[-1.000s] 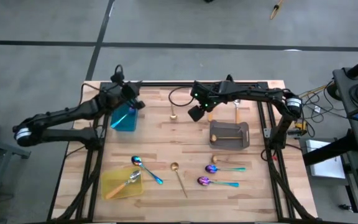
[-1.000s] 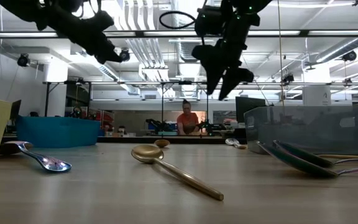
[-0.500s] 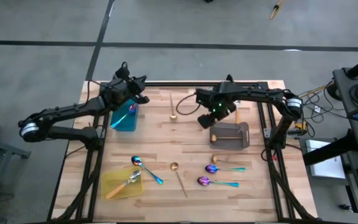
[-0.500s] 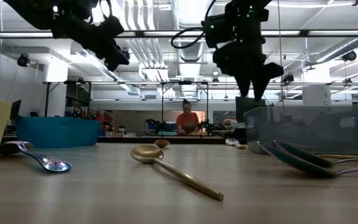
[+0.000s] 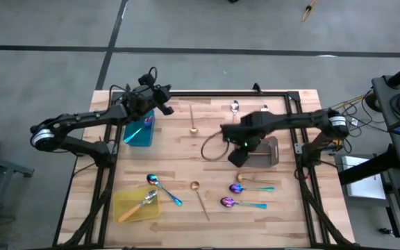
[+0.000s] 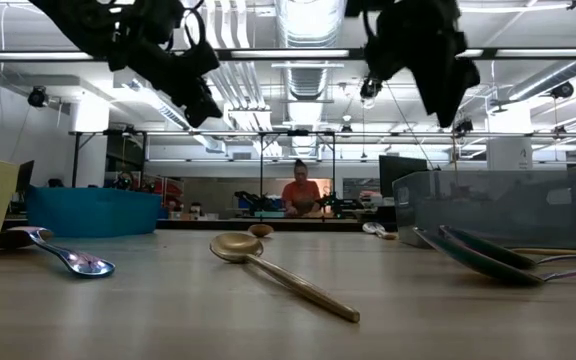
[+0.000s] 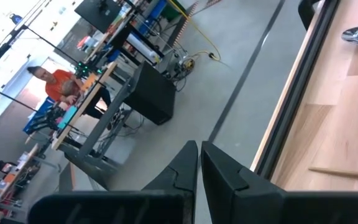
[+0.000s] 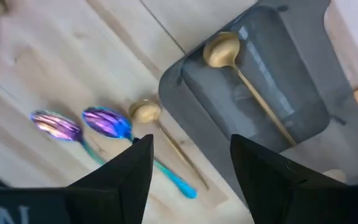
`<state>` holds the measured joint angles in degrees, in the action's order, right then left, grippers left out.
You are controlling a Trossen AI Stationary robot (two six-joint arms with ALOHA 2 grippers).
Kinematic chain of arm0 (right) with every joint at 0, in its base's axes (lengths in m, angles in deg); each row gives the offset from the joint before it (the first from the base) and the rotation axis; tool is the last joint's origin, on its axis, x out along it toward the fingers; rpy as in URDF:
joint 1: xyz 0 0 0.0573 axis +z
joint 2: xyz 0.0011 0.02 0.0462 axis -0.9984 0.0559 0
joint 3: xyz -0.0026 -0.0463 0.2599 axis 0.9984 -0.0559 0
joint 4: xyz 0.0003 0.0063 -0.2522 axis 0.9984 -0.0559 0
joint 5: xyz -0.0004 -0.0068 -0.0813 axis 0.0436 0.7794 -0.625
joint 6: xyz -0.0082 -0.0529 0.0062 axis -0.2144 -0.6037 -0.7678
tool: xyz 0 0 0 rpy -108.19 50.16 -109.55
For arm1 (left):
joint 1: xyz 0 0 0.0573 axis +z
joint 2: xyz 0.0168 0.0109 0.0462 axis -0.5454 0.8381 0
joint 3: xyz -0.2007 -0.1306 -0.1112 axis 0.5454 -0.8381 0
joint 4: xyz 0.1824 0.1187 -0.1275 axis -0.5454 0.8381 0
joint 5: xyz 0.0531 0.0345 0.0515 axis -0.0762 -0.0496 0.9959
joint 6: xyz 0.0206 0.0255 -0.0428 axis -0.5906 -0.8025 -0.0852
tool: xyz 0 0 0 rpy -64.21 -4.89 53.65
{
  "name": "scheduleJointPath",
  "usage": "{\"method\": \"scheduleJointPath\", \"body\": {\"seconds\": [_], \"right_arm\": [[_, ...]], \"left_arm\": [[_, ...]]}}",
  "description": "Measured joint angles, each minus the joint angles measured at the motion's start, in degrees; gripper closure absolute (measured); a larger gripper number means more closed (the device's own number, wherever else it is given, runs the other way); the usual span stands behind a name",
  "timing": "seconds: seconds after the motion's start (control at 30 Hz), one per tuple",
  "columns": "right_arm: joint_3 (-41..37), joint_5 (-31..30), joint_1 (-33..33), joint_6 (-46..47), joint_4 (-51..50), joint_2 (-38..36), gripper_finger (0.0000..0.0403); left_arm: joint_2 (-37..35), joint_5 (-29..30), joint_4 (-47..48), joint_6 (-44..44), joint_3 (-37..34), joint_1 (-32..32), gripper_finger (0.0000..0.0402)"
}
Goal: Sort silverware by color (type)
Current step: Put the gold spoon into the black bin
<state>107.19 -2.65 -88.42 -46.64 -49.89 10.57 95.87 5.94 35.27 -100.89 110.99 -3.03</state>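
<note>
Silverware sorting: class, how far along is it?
Done: one gold spoon lies in the grey tray, an orange-handled spoon in the yellow tray. In hand: nothing; the right gripper hovers open by the grey tray, the left gripper is shut. Remaining: iridescent spoons, loose gold spoons and silver spoons.

Bright overhead strip lights w/ glare in low view, soft shadows, right wrist view motion-blurred, bg soft

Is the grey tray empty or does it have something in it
Not empty. The grey tray holds one gold spoon, lying inside it.
</note>
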Motion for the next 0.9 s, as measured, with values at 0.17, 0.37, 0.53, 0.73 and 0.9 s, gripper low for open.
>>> {"method": "scheduleJointPath", "body": {"seconds": [0.17,0.37,0.53,0.73,0.9], "right_arm": [[-1.82,-2.72,10.14,-2.46,0.05,-0.27,0.02],[-5.58,-1.74,21.64,-2.7,1.37,-0.34,0.0212],[-11.26,-7.84,26.87,1.88,8.87,-0.31,0.0254],[-18.35,-14.8,28.87,3.54,16.13,-0.31,0.0312],[-25.46,-15.47,28.89,3.16,25.38,-0.31,0.0347]], "left_arm": [[2.01,0.0,0.0,0.23,1.23,0.0,0.0397],[3.12,-0.02,0.03,0.23,1.42,0.0,0.0397],[3.07,-0.02,-0.04,0.23,1.42,0.0,0.0397],[2.96,-0.01,-0.09,0.23,1.42,0.0,0.0397],[2.93,-0.02,-0.08,0.25,1.42,-0.02,0.0397]]}}
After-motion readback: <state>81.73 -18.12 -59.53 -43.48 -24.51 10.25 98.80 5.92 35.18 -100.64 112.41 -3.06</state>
